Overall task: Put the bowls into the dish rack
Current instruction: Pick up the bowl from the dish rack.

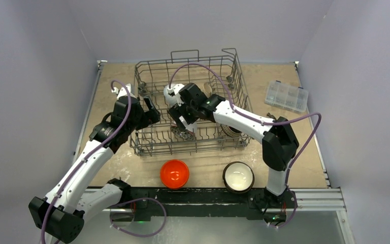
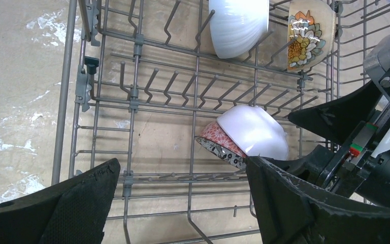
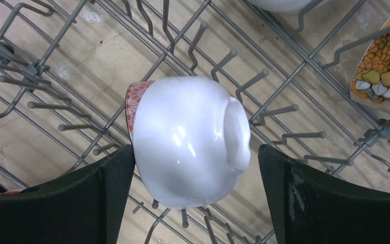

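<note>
Hovering over the dish rack (image 1: 203, 147), both our jaws stand released; the orange bowl (image 1: 174, 174), just outside its near edge, we judge nearer the left arm (image 1: 89, 162).

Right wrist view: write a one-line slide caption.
Open right claw straddles a white bowl leaning on a red-patterned bowl between the dish rack tines.

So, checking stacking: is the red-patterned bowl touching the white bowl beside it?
Touching. The left wrist view shows the white bowl resting flush against the red-patterned bowl.
</note>
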Robot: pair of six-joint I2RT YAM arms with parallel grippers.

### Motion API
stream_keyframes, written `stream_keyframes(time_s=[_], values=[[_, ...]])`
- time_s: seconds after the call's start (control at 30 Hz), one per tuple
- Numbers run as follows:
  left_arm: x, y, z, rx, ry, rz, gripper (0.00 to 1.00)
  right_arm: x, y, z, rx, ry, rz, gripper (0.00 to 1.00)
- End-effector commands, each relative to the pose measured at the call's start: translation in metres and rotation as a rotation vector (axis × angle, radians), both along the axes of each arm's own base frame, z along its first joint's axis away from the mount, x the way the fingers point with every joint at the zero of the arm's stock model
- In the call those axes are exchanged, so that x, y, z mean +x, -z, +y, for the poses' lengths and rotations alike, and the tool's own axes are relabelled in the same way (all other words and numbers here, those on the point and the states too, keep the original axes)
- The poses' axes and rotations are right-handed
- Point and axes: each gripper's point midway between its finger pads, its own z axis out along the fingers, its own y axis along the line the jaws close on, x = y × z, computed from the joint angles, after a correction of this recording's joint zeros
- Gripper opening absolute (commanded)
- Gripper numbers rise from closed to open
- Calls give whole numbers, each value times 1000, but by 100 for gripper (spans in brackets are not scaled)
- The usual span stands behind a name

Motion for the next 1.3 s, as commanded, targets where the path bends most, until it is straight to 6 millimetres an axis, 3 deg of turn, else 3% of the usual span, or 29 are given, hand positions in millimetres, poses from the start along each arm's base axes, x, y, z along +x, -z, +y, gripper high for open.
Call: stream_keyframes(time_s=[0.0, 0.27, 0.33, 0.4, 0.67, 0.83, 1.07, 1.27], values=[[3, -6, -1, -9, 8, -23, 93, 14, -22, 18, 60, -25, -69, 90], [4, 0, -2, 0, 13, -7, 93, -3, -14, 25, 85, -105, 0, 68], [4, 1, -2, 1, 16, -5, 93, -5, -16, 26, 93, -115, 3, 58], [4, 1, -2, 2, 20, -5, 93, -6, -20, 26, 102, -118, -1, 47], [2, 4, -5, -8, 36, -3, 92, 0, -28, 17, 114, -77, -12, 22], [2, 6, -8, -18, 47, -1, 92, 6, -49, 6, 170, -35, -34, 3], [3, 11, -17, -47, 77, 6, 91, 6, -78, -3, 221, 6, -79, 0], [4, 14, -33, -92, 152, 5, 89, 17, -94, -21, 216, 111, -134, 0]])
